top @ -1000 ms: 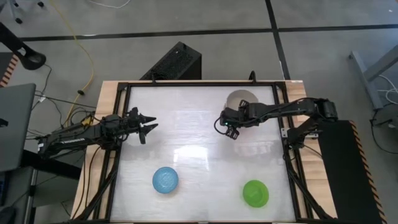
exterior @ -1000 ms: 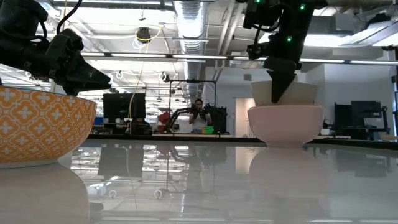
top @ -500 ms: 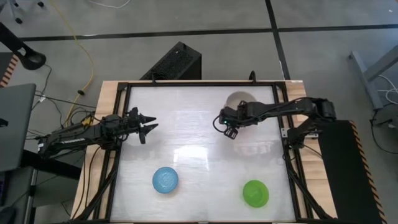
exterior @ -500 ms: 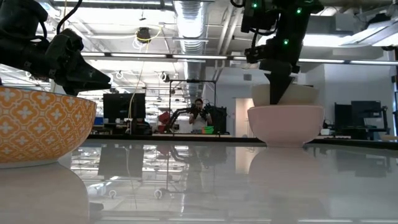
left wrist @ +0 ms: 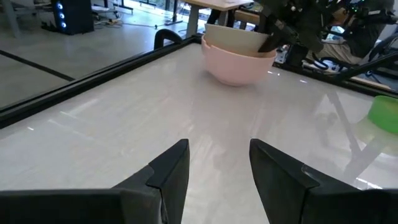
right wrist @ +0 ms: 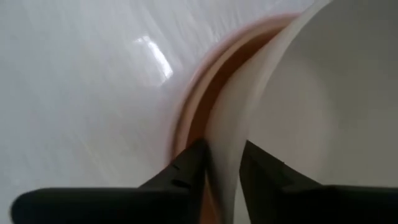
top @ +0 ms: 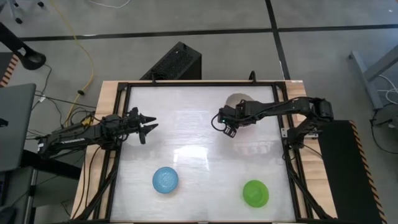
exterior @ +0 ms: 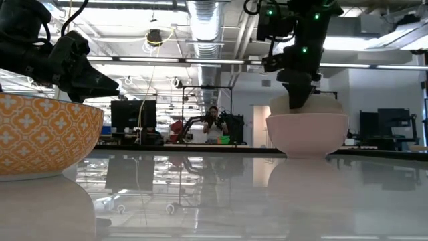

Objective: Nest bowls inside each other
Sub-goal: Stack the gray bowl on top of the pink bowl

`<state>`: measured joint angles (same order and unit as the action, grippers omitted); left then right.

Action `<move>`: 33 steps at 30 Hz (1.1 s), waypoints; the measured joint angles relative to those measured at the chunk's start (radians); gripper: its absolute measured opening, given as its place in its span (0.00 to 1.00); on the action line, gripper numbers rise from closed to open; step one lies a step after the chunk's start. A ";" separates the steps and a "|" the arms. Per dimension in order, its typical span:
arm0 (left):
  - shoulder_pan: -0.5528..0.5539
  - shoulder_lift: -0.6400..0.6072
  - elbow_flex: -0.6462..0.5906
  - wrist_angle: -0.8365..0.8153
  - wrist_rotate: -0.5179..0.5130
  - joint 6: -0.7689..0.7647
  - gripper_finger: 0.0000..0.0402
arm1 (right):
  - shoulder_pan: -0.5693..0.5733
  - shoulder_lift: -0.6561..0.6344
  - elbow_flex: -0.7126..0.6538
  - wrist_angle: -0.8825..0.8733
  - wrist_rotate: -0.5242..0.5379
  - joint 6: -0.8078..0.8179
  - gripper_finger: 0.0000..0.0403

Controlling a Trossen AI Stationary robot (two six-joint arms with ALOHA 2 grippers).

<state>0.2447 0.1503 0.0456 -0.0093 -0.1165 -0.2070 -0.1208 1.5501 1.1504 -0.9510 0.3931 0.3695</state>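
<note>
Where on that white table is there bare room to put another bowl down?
The middle of the table is bare, between the left gripper, the blue bowl and the green bowl. The strip between those two bowls is free as well. The far right corner is crowded: the right gripper is at the stacked bowls.

You have four bowls in sight. Four show from above: one blue bowl (top: 166, 180), one green bowl (top: 255, 193), and one pale bowl (left wrist: 233, 38) sitting inside one pink bowl (left wrist: 239, 62). The blue bowl's orange patterned outside appears only in the low view. You have two arms, so two grippers: the left gripper (top: 148, 124) and the right gripper (top: 229, 129). One person (exterior: 214, 119) stands in the room behind.
</note>
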 joint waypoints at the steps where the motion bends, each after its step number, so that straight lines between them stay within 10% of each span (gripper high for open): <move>1: 0.000 0.000 0.000 0.000 0.000 0.000 0.39 | 0.000 0.001 0.009 -0.018 0.001 0.000 0.29; 12: 0.000 0.000 0.000 0.000 0.000 0.000 0.39 | 0.003 0.002 0.116 -0.172 -0.001 -0.011 0.40; 23: 0.000 0.000 0.000 0.000 0.000 0.000 0.39 | 0.003 0.003 0.122 -0.215 -0.079 -0.024 0.15; 33: 0.000 0.000 0.000 0.000 0.000 0.000 0.39 | 0.003 0.003 0.122 -0.216 -0.071 0.005 0.24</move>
<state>0.2447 0.1503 0.0454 -0.0093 -0.1165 -0.2070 -0.1181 1.5528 1.2724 -1.1671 0.3217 0.3740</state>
